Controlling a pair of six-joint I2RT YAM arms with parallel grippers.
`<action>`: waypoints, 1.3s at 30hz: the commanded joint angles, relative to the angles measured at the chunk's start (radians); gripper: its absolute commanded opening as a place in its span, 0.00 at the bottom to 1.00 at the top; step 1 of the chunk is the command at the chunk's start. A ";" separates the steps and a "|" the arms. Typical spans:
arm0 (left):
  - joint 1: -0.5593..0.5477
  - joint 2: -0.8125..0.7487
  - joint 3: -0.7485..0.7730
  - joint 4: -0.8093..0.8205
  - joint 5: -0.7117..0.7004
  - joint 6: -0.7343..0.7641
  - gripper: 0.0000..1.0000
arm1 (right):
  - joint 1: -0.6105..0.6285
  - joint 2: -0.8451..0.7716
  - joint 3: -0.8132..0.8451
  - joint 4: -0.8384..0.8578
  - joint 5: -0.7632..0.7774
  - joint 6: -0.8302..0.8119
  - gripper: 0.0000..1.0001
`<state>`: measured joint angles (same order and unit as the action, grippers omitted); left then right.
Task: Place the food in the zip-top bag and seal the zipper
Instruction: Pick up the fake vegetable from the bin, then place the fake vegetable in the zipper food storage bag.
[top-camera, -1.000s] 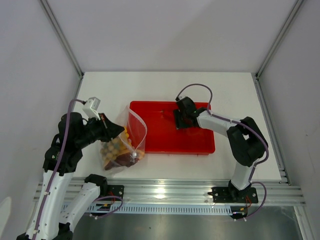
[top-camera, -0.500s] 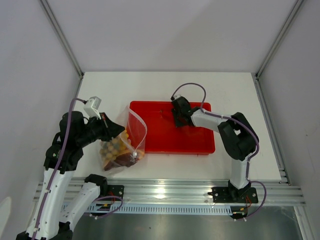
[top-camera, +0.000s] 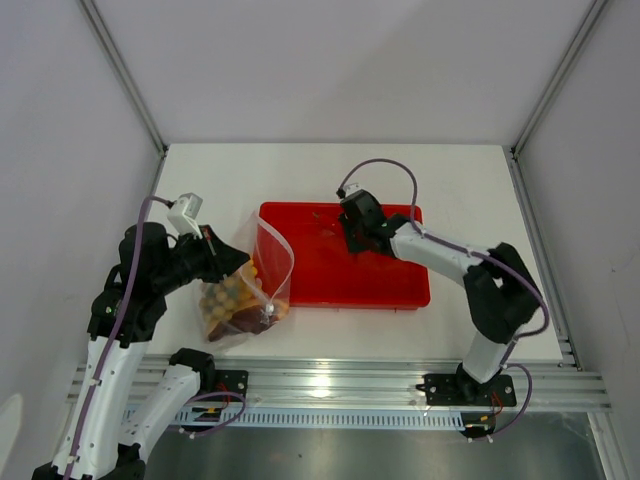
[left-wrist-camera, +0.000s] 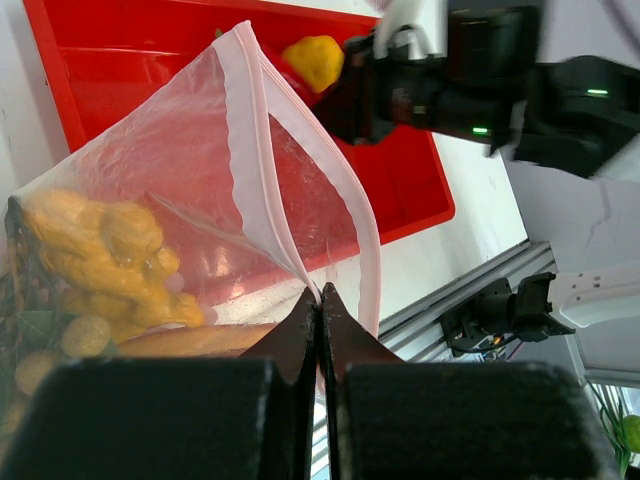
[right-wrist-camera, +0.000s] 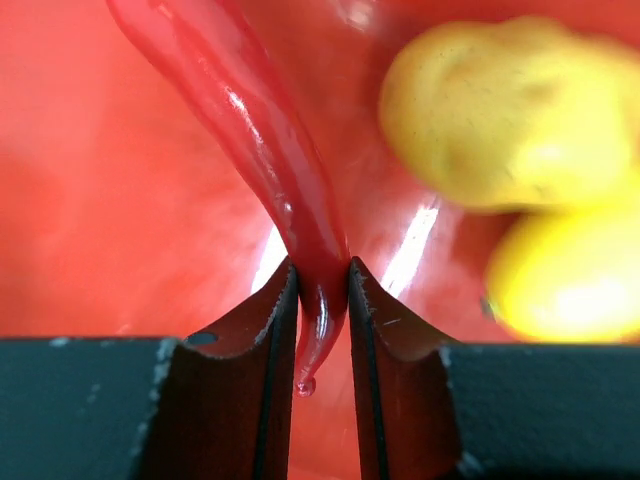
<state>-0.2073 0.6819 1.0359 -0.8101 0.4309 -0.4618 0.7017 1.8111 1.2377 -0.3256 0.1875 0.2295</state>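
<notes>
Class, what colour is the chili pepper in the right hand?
Glossy red chili pepper; clearest in right wrist view.

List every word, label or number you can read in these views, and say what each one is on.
No readable text in any view.
Bag: no print seen.
Tray: plain red, no marking.
Pepper: no sticker.
Green lights on the right arm: lamps only, not characters.
</notes>
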 joint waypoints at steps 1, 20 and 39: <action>-0.003 -0.002 0.024 0.042 0.026 0.002 0.01 | 0.038 -0.200 0.061 -0.091 0.017 -0.019 0.00; -0.003 0.039 -0.010 0.091 0.042 0.005 0.01 | 0.475 -0.251 0.499 -0.673 0.188 -0.183 0.00; -0.004 0.021 -0.040 0.068 0.046 0.011 0.01 | 0.535 0.149 0.997 -0.904 0.219 -0.059 0.00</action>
<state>-0.2073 0.7128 1.0016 -0.7750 0.4492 -0.4618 1.2289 1.9244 2.1147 -1.1519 0.4057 0.1303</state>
